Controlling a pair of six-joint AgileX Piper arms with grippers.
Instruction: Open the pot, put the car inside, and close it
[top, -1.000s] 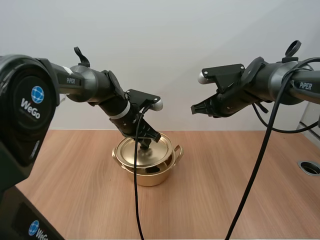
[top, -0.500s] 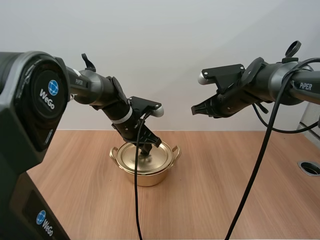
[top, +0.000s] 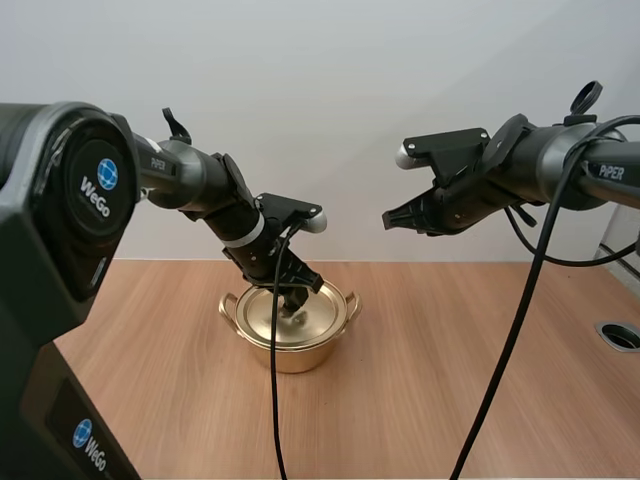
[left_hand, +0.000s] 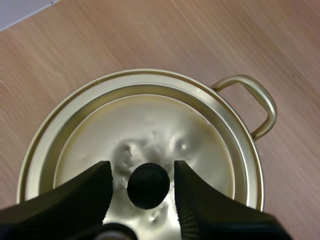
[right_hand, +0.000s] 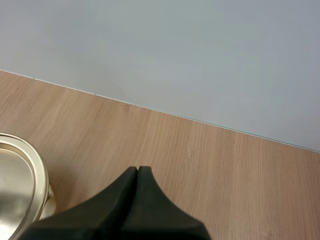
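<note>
A gold pot (top: 291, 352) stands on the wooden table with its gold lid (top: 290, 314) lying flat on the rim. My left gripper (top: 294, 296) hangs right over the lid's centre. In the left wrist view its fingers (left_hand: 92, 187) stand apart on either side of the black knob (left_hand: 148, 185), with a thin gap each side; the left gripper (left_hand: 142, 171) is open. One pot handle (left_hand: 256, 106) sticks out beside the lid (left_hand: 150, 120). My right gripper (top: 389, 220) hovers high above the table to the right of the pot, shut on nothing, its tips (right_hand: 137, 173) one dark wedge.
A round metal hole (top: 620, 335) sits in the table at the far right edge. Bare wood lies in front of and to the right of the pot (right_hand: 17, 182). A pale wall closes off the back of the table.
One second ago the lid sat tilted and shifted towards the back-left of the pot; it now lies level on the rim. The right arm has not moved.
</note>
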